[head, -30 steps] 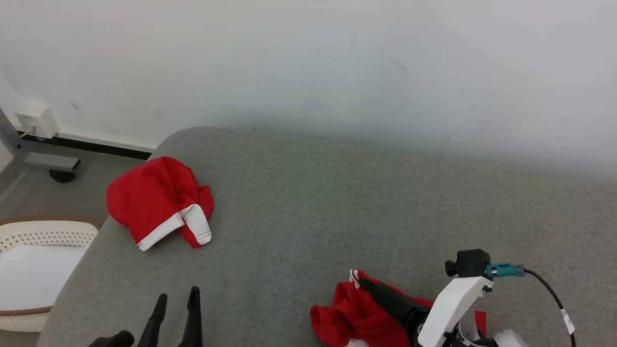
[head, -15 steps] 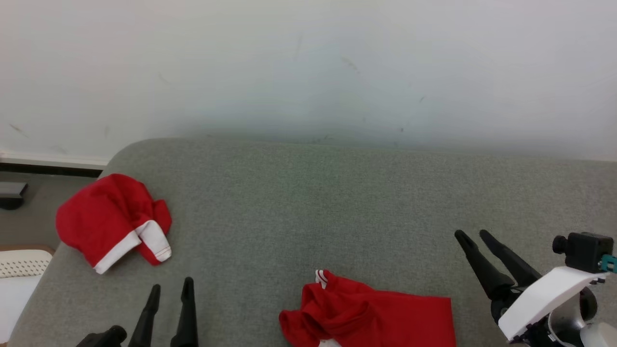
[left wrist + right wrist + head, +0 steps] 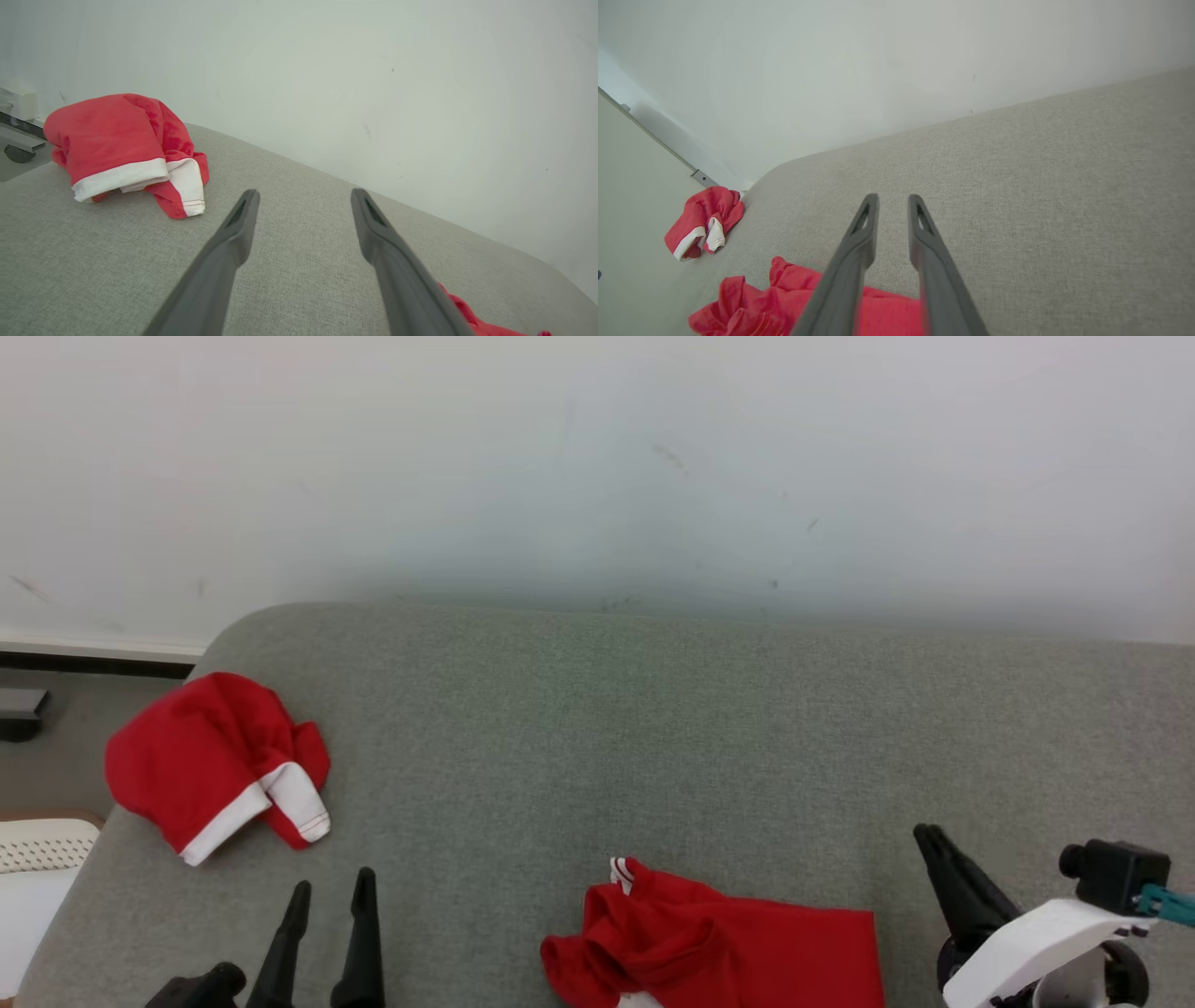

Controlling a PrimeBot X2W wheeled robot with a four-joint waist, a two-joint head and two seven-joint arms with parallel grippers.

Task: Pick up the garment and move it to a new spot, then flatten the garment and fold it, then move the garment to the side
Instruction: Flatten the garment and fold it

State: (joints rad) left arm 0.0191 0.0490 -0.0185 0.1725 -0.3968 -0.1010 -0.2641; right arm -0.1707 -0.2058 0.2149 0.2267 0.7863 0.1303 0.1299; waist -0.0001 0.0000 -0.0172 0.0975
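Observation:
A crumpled red garment [image 3: 719, 947] lies at the front edge of the grey cushion [image 3: 607, 728], its right part spread flat; it also shows under my right fingers [image 3: 756, 303] and at the corner of the left wrist view [image 3: 472, 322]. My right gripper [image 3: 929, 835] hovers to the right of it, off the cloth, jaws narrowed to a slim gap [image 3: 893, 199] with nothing between them. My left gripper [image 3: 332, 883] stands wide open [image 3: 304, 193] and empty at the lower left. A second red garment with white trim [image 3: 210, 765] is bundled at the cushion's far left [image 3: 117, 140] [image 3: 703, 224].
A white wall [image 3: 597, 476] rises right behind the cushion. To the left the cushion ends over the floor, where a white perforated basket [image 3: 37, 859] and a dark foot of some furniture [image 3: 19, 709] stand. The cushion's middle and right are bare fabric.
My right gripper left the front garment, swung off to the right and narrowed its jaws. The garment's right part now lies spread flat. The head camera turned right; the left gripper shifted a little sideways.

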